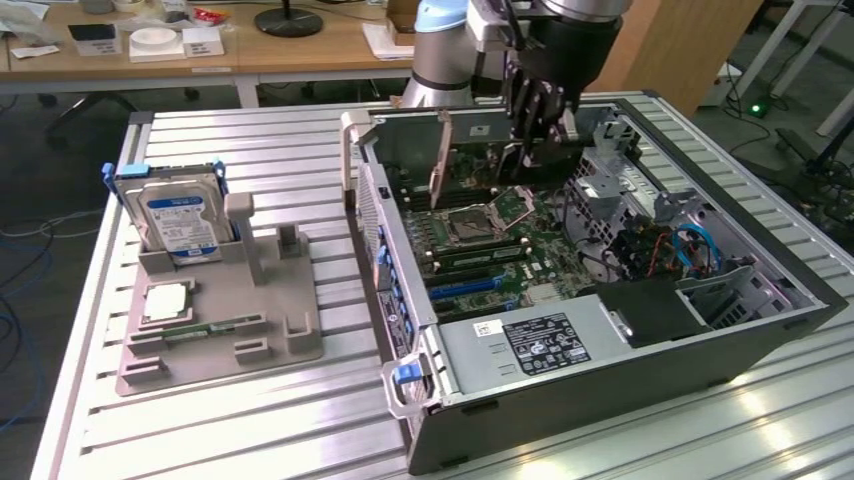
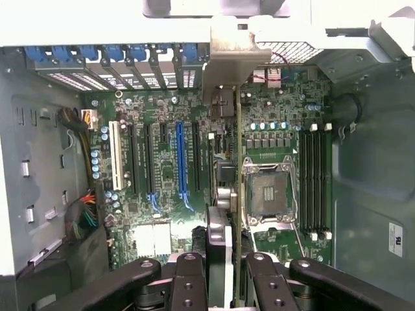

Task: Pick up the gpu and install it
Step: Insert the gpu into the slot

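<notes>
The gripper [image 1: 541, 140] has its fingers [image 2: 188, 285] partly closed, clamping the gpu [image 2: 224, 175] edge-on between them. The gpu stands upright over the motherboard [image 1: 494, 240] at the far end of the open computer case [image 1: 747, 340], just beside the CPU socket [image 2: 269, 194]. Whether it sits in a slot cannot be told. The hard drive [image 1: 180, 215] stands in the gray fixture [image 1: 227, 320], well apart at the exterior view's left.

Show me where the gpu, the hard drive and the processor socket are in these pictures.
the gpu [image 2: 224, 173]: wrist view, on a component on the board, seen edge-on.
the hard drive [image 1: 180, 218]: exterior view, on its blue label.
the processor socket [image 2: 269, 194]: wrist view, on its dark middle.
</notes>
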Controlling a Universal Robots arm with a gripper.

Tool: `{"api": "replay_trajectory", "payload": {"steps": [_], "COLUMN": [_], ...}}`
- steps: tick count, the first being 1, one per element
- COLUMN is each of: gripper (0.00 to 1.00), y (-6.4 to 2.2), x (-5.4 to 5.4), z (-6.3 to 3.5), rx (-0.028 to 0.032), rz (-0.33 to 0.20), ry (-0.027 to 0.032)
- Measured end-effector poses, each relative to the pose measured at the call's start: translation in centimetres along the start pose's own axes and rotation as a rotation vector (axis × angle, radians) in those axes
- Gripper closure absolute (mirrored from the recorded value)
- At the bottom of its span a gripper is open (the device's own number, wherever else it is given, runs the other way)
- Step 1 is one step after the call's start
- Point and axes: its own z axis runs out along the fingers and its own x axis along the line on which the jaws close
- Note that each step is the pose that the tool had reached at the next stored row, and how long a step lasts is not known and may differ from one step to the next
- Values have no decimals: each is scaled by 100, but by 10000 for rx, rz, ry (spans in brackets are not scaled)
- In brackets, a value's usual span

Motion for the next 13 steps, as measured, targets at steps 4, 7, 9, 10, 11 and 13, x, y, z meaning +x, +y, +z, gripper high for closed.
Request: {"api": "replay_trajectory", "payload": {"steps": [4, 7, 9, 10, 11, 13], "gripper": [72, 72, 72, 72, 72, 72], "y": [15, 36, 38, 39, 40, 38], "x": [9, 14, 18, 26, 40, 62], "z": [26, 72, 108, 121, 132, 158], "rx": [2, 2, 1, 0, 0, 1], "rz": [0, -1, -3, -3, -1, -9], "ry": [16, 12, 9, 10, 12, 2]}}
